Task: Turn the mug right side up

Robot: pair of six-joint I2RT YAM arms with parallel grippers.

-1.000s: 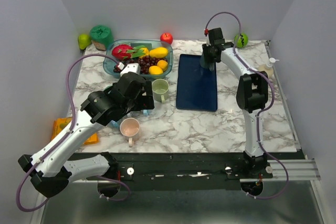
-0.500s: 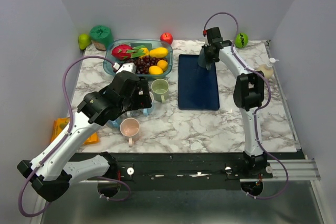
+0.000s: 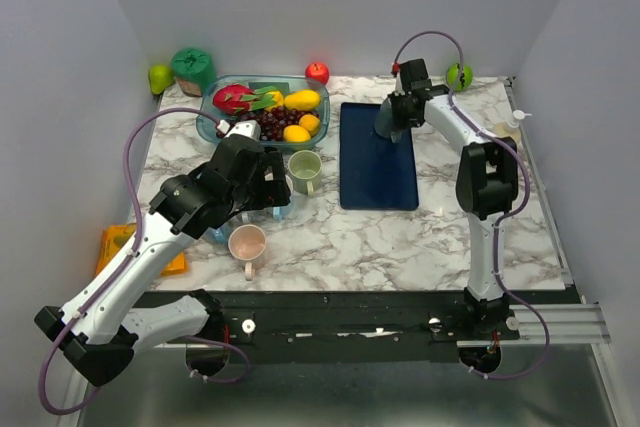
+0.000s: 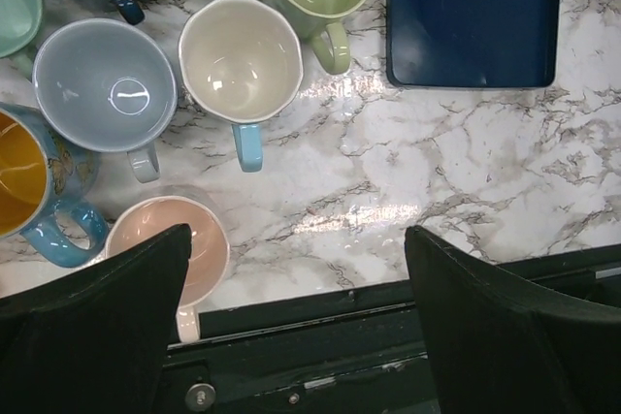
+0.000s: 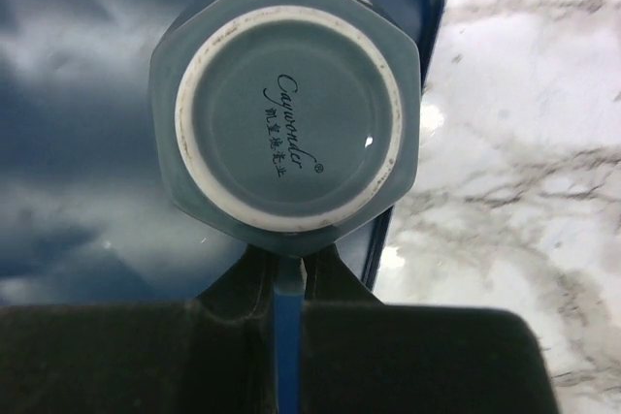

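Change: right gripper (image 3: 390,124) sits a little nearer over the tray's far end than a second ago. Its jaws have drawn in from half apart. The left arm has barely shifted.
Mug (image 5: 286,109): upside down, base up, on the far right corner of the dark blue tray (image 3: 378,172).
Right gripper state: pinched narrow on the mug's handle (image 5: 287,302).
Right arm pose: stretched far across the table (image 3: 420,232), elbow raised, wrist bent left toward the tray.
Left gripper (image 4: 296,239): spread wide, holding nothing, above a cluster of upright cups, the pink cup (image 4: 179,244) nearest.
Left arm pose: reaching diagonally from the near-left base, beside the green cup (image 3: 305,169).
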